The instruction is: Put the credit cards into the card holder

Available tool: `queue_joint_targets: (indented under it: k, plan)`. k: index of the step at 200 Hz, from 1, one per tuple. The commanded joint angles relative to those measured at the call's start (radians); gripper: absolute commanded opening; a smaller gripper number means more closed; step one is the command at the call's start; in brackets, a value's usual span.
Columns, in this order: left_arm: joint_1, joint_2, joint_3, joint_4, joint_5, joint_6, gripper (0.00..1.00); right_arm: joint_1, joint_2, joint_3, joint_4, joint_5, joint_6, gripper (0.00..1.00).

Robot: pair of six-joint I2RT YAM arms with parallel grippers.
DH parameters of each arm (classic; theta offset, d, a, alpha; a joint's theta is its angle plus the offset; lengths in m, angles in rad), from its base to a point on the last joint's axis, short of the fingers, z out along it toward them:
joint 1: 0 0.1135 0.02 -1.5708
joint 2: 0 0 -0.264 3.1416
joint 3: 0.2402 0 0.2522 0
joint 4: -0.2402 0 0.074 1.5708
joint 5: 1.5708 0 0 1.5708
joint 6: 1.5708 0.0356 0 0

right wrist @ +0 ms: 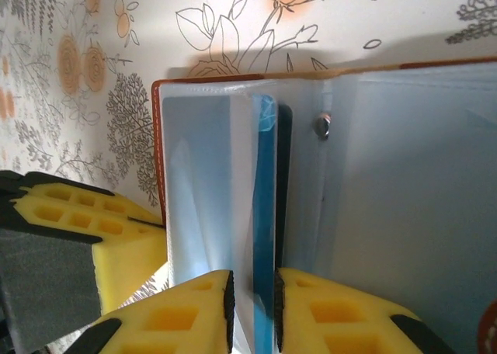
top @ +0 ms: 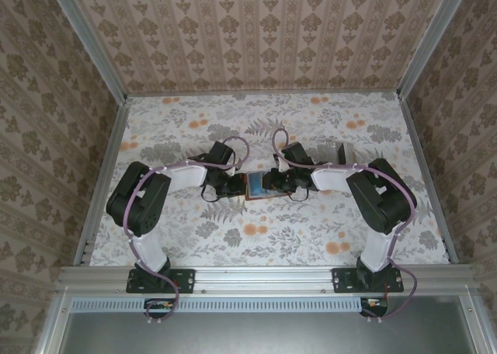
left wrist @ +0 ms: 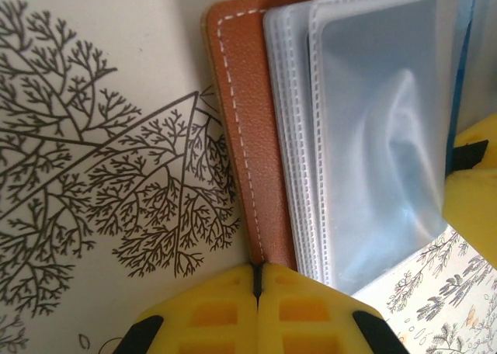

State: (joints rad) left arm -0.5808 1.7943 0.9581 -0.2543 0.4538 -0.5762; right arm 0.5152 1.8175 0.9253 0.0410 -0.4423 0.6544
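From above, I have both arms folded in to the middle of the cloth [top: 256, 241], where the holder [top: 255, 189] lies open between them. The left gripper [top: 239, 188] comes at it from one side and the right gripper [top: 269, 183] from the other, so one can steady it while the other feeds. Behind the right arm a pale thing [top: 335, 150] lies on the cloth, perhaps more cards, but it is too small to tell. In the left wrist view the yellow fingers are pressed together with no gap. The holder's brown stitched cover runs straight into their seam, so I judge they are pinching that cover to pin the holder flat and stop it sliding. The clear sleeves [left wrist: 373, 137] fan up beside the cover, loose and glossy, and I expect them to flop unless something is anchored. In the right wrist view the jaws stand slightly apart. A blue card [right wrist: 265, 199] stands on edge between them alongside a sleeve, most of its length already down among the sleeves near the holder's spine. I cannot tell whether the pads are gripping it or merely bracket it. The card stands edge-on because that is the only way it slips into a pocket mouth. My reading is that this card is nearly seated and needs a last push inward, and that it could catch on a sleeve edge.
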Motion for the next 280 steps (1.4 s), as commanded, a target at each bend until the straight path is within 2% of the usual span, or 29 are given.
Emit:
queue_joint_targets:
  k: [1, 45, 80, 117, 139, 192, 237, 256, 280]
  plan:
    - [-0.004, 0.056, -0.021, -0.049, -0.048, 0.001, 0.00, 0.005, -0.037, 0.017, -0.127, 0.063, -0.063, 0.24]
    - [-0.004, 0.070, -0.018, -0.038, -0.036, -0.001, 0.00, 0.012, -0.025, 0.001, -0.081, 0.044, -0.038, 0.24]
    - [-0.005, 0.073, -0.016, -0.034, -0.032, -0.005, 0.00, 0.028, -0.002, 0.003, -0.041, 0.022, -0.014, 0.16]
    - [-0.005, 0.076, -0.017, -0.034, -0.030, -0.005, 0.00, 0.036, 0.017, 0.019, -0.018, -0.014, 0.005, 0.16]
    - [-0.005, 0.071, -0.017, -0.036, -0.032, -0.005, 0.00, 0.036, -0.007, 0.018, -0.043, 0.006, -0.022, 0.23]
    - [0.001, 0.057, -0.020, -0.049, -0.047, 0.006, 0.00, 0.035, -0.161, -0.025, -0.155, 0.126, -0.121, 0.31]
    - [0.001, 0.048, -0.029, -0.048, -0.048, 0.006, 0.00, 0.032, -0.276, -0.124, -0.154, 0.269, -0.095, 0.42]
    - [0.001, 0.045, -0.034, -0.049, -0.051, 0.004, 0.00, 0.028, -0.283, -0.160, -0.143, 0.304, -0.069, 0.46]
    - [0.001, 0.047, -0.036, -0.045, -0.050, 0.002, 0.00, 0.028, -0.250, -0.161, -0.137, 0.278, -0.070, 0.48]
